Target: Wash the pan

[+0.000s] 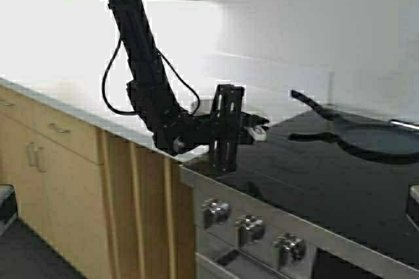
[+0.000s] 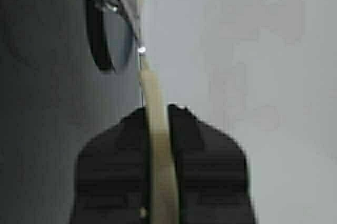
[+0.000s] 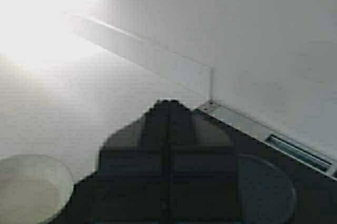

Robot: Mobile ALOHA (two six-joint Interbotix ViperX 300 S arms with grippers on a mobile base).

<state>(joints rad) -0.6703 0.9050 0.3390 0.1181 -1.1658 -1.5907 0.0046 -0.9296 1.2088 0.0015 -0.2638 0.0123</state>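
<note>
My left gripper (image 1: 256, 130) hangs low over the seam between the counter and the black stove top. In the left wrist view it (image 2: 156, 109) is shut on the pan's pale cream handle (image 2: 152, 84), seen edge-on. The handle runs up to the pan's grey rim (image 2: 124, 8). In the high view a small white piece (image 1: 260, 133) shows at the fingertips and a pale round rim behind the gripper. My right gripper (image 3: 168, 103) is shut and empty, pointing towards the stove's back corner. It is out of the high view. A white round rim (image 3: 50, 174) shows beside it; I cannot tell if it is the pan.
A larger flat black pan (image 1: 383, 140) with a long black handle (image 1: 313, 105) sits on the stove top (image 1: 294, 174); it also shows in the right wrist view (image 3: 268, 192). Stove knobs (image 1: 251, 226) line the front. A pale counter (image 1: 65, 95) and wooden cabinets (image 1: 59, 161) lie to the left.
</note>
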